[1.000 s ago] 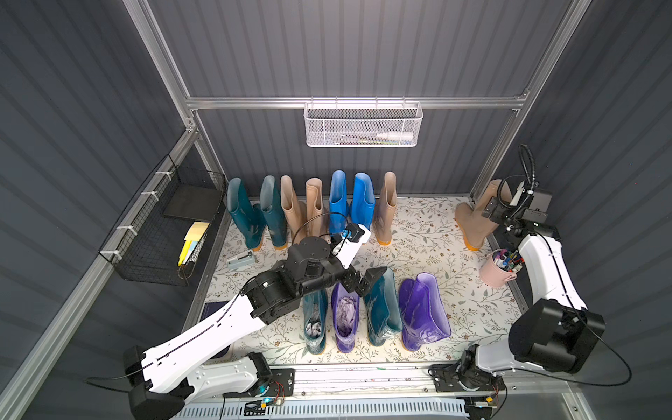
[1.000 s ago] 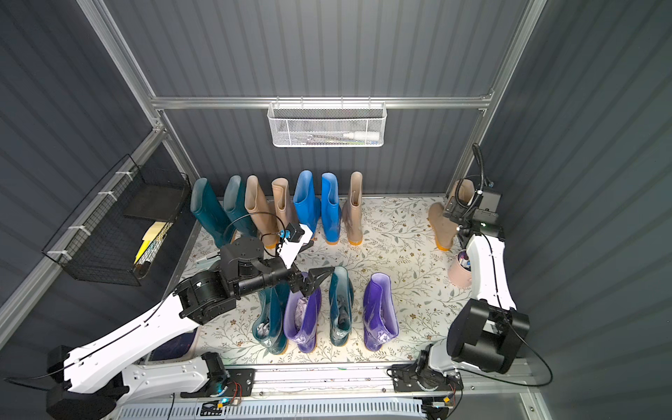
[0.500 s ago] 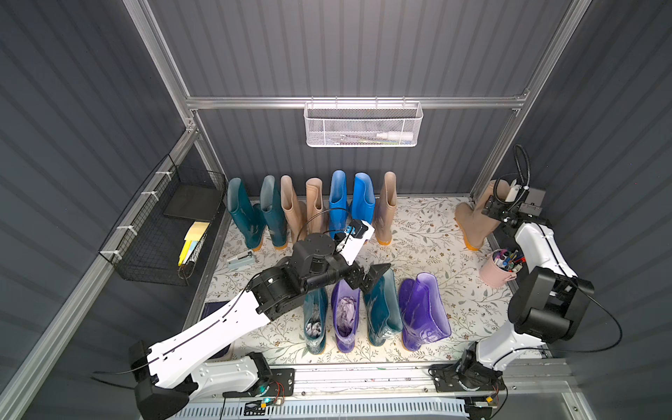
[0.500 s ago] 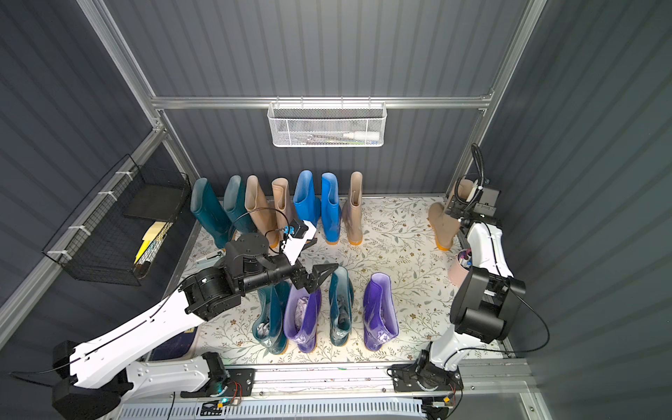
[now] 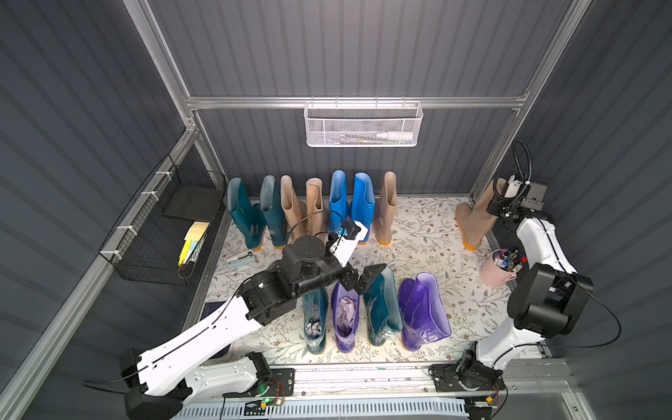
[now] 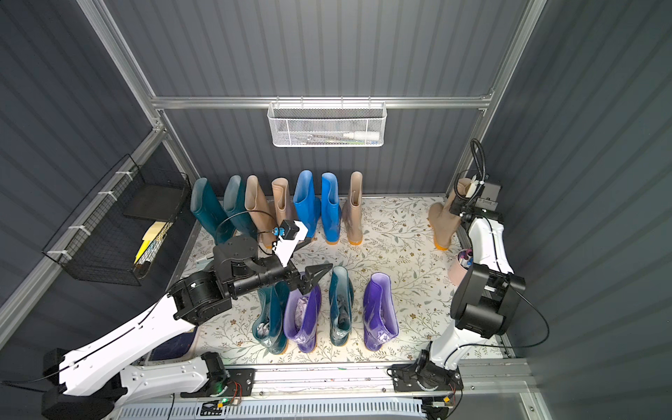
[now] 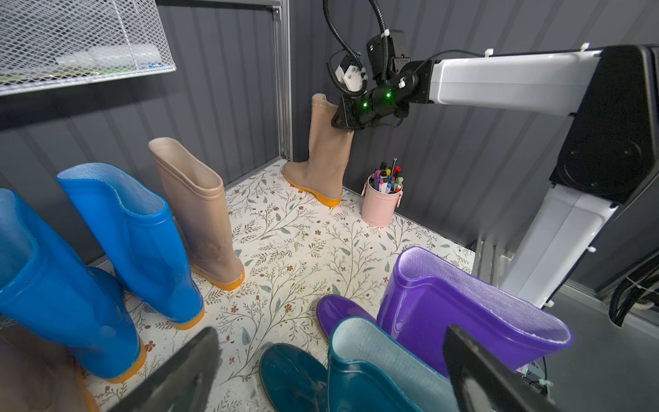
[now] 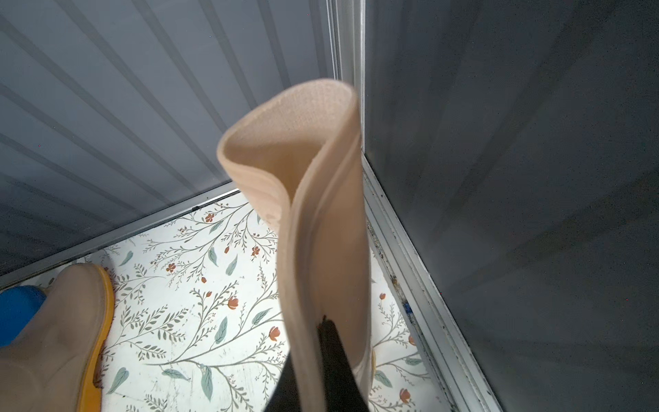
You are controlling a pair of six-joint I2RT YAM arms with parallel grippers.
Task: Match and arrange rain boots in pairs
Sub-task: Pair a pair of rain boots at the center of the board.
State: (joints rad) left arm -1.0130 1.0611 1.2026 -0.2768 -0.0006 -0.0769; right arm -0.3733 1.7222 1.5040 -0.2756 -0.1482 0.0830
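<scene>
Back-row beige pair (image 5: pixel 314 198): soles hidden behind the left arm (image 5: pixel 305 254) in both top views.
Front-row teal boot (image 5: pixel 313 343): toe covered by that arm.
Corner beige boot (image 8: pixel 321 232): foot mostly hidden behind its own shaft in the right wrist view, where the right gripper (image 8: pixel 310 364) is cut off by the frame edge.
White mesh basket (image 5: pixel 362 125): contents too small to name.
Pink cup (image 6: pixel 456 272): partly behind the right arm (image 6: pixel 487 236).

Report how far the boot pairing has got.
Done: teal pair, beige pair and blue pair stand in the back row. In hand: the right gripper is shut on the corner beige boot, whose mate stands beside the blue pair. Remaining: front teal boots and purple boots alternate unmatched; the left gripper hovers open over them.
</scene>
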